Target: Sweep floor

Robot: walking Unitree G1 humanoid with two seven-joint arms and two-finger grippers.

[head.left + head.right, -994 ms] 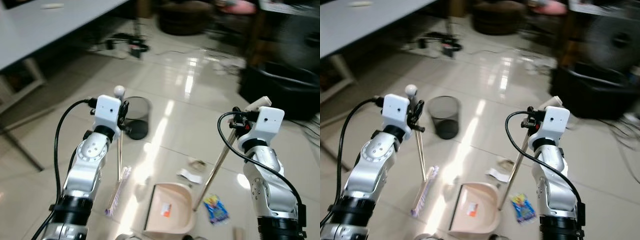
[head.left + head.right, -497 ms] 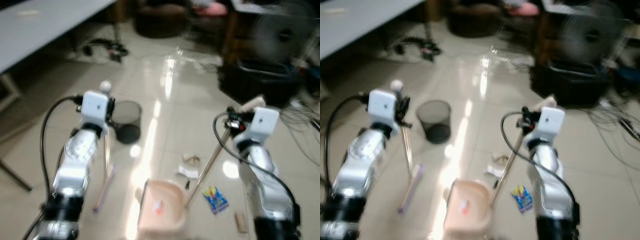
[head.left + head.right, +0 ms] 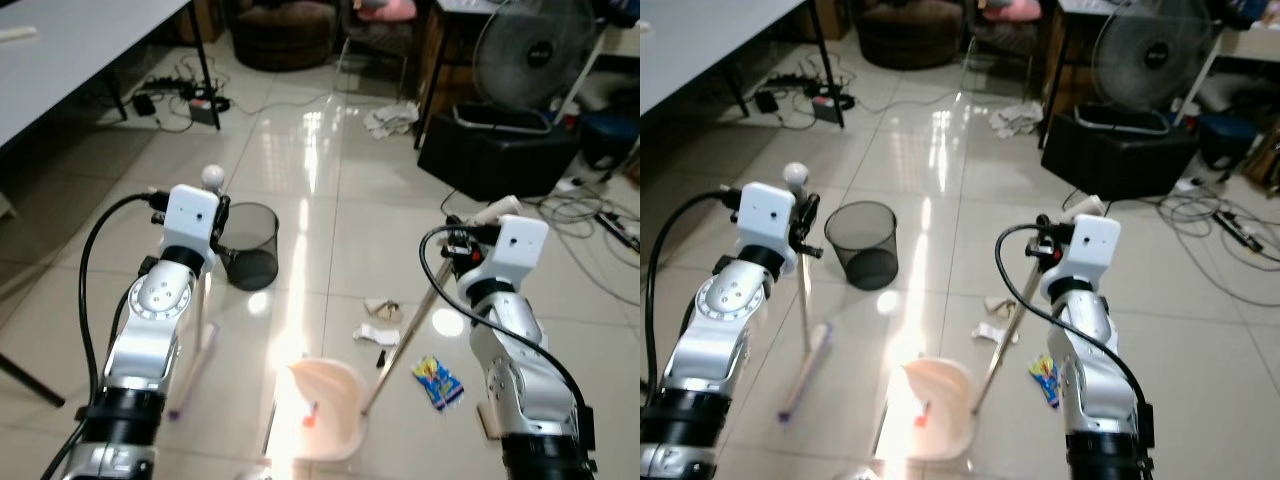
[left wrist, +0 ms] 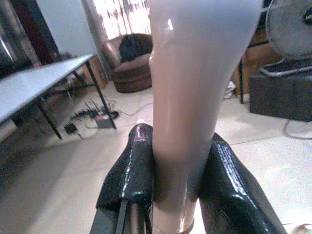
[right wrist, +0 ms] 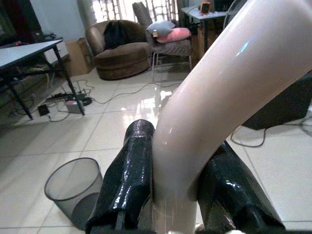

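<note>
The broom [image 3: 803, 338] stands clamped in the left gripper [image 4: 173, 183], bristles on the glossy tiled floor [image 3: 330, 215] below it. The right gripper [image 5: 170, 185] grips the dustpan [image 3: 325, 405] handle; paper scraps [image 3: 380, 322] lie below it. A mesh bin [image 3: 862, 243], fan [image 3: 530, 45] and table [image 3: 70, 50] stand beyond.

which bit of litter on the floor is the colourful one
The snack wrapper, lying on the tiles beside the right arm. It is printed in blue, yellow and red, while the two crumpled scraps further out, past the dustpan's handle, are plain white and beige.
</note>
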